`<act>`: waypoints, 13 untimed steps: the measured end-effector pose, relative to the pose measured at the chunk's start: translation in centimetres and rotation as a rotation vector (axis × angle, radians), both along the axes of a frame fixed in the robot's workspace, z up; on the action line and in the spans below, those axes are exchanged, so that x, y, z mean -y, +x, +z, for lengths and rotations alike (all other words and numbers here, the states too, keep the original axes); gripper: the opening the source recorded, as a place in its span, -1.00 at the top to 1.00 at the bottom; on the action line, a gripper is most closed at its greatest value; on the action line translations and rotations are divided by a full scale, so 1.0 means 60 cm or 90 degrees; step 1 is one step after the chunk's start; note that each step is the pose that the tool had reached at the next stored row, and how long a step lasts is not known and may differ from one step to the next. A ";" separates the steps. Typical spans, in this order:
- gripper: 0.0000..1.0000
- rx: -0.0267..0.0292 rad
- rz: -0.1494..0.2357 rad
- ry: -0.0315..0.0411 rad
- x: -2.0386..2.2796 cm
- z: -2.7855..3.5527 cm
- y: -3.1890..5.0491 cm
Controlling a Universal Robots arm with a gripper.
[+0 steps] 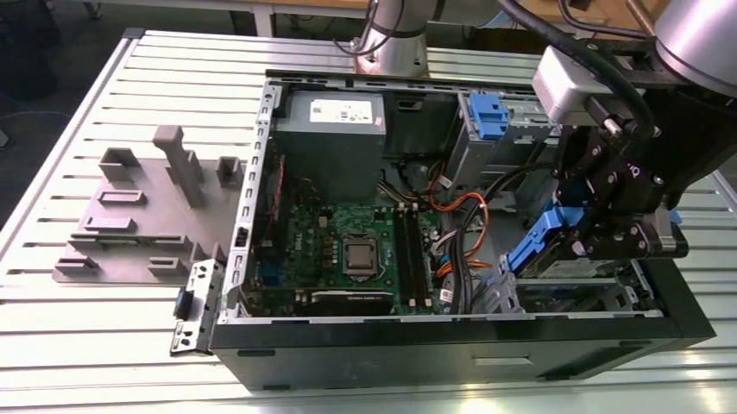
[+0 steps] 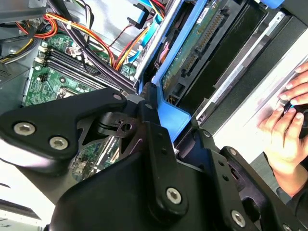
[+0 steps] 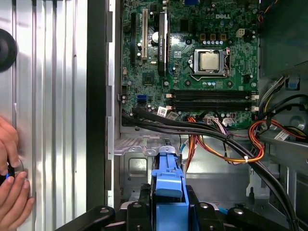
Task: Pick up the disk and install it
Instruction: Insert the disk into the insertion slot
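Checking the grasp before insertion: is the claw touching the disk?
Touching. In the first wrist view the claw clamps the blue carrier of the disk from both sides, with no gap; the second wrist view shows the same grip.

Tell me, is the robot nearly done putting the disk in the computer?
Partly. Picking up looks done: the gripper has its jaws closed on the disk, gripping its blue carrier rail. In hand: the disk is tilted, hanging above the lower drive bay at the exterior view's right of the computer case. Left: it isn't seated flat in the bay yet, so installing isn't finished.
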State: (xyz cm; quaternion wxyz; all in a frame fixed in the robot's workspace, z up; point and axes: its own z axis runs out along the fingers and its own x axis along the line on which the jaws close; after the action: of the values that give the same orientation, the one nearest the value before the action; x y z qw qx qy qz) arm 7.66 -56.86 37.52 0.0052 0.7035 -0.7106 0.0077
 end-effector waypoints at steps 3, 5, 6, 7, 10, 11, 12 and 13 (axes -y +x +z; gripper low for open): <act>0.25 0.0000 0.000 -0.0004 0.0001 0.000 0.000; 0.25 0.0000 0.000 -0.0001 0.0000 0.000 0.000; 0.13 0.0000 0.000 -0.0002 0.0001 0.000 0.000; 0.13 0.0000 0.000 0.0001 0.0000 0.000 0.000; 0.13 0.0000 0.000 0.0001 0.0001 -0.004 0.000; 0.13 0.0000 0.000 0.0000 0.0000 -0.006 0.000; 0.15 0.0000 0.000 0.0000 0.0000 -0.009 0.000; 0.29 0.0000 0.000 0.0000 0.0000 -0.013 0.000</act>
State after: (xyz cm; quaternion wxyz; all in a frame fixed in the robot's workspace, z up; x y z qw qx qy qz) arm 7.66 -56.87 36.76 0.0052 0.7035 -0.7106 0.0077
